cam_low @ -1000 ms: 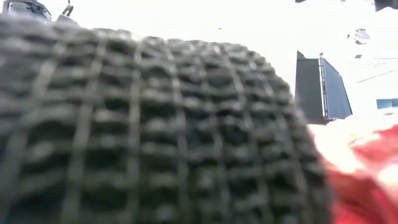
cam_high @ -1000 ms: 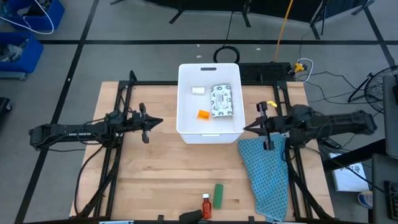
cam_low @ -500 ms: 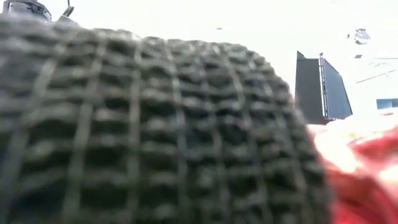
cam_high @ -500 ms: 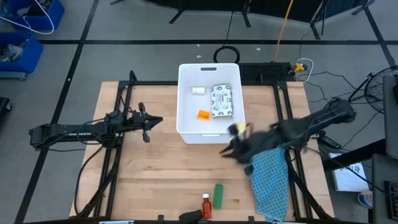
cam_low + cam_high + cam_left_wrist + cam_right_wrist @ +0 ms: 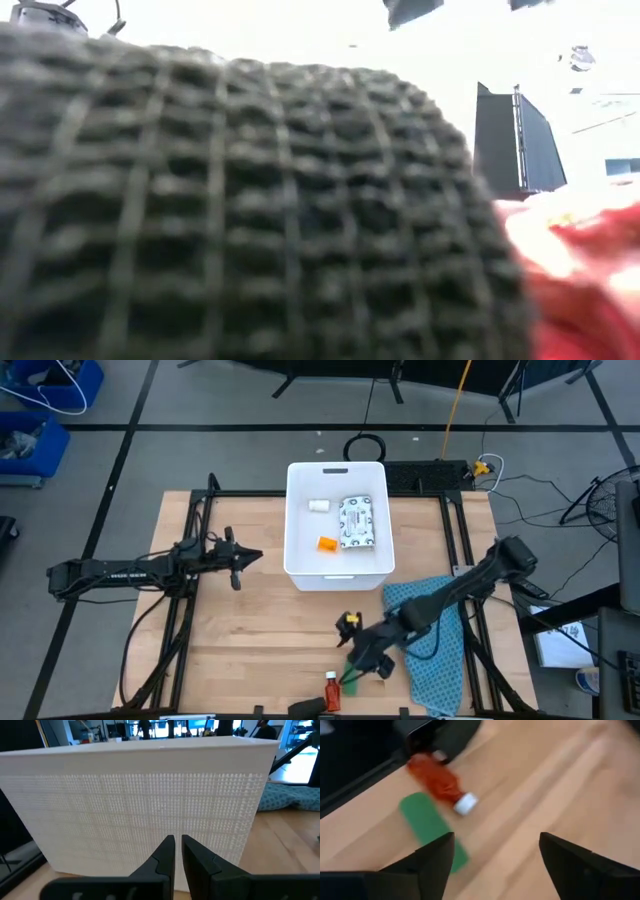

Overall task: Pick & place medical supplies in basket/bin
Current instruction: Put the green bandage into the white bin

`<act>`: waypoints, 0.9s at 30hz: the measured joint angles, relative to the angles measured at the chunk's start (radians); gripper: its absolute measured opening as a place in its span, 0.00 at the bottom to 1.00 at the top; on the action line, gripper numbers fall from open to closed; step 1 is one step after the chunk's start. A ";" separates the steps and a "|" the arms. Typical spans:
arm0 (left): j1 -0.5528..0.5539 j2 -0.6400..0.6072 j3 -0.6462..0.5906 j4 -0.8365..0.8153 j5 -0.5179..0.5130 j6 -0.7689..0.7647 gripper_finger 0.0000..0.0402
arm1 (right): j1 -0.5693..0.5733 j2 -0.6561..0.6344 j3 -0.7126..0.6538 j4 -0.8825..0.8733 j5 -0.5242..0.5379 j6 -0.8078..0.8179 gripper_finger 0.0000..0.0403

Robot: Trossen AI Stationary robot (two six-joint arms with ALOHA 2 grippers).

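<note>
Wooden tabletop (image 5: 250, 650) with black rails. At its far middle, white tub (image 5: 337, 574) holding speckled packet (image 5: 357, 522), white bottle (image 5: 318, 505), small orange item (image 5: 327, 544). Near front edge, green box (image 5: 432, 831) lying just beside orange-red bottle (image 5: 439, 782). Right gripper (image 5: 495, 862) poised above these 2, fingers spread wide, holding nothing. Left gripper (image 5: 177, 854) facing the tub's side, fingers nearly together, holding nothing. Teal cloth (image 5: 432, 650) at right.
</note>
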 joint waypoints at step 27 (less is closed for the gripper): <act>-0.001 0.000 0.000 -0.015 0.032 -0.094 0.09 | 0.040 0.230 -0.001 0.030 -0.045 -0.214 0.73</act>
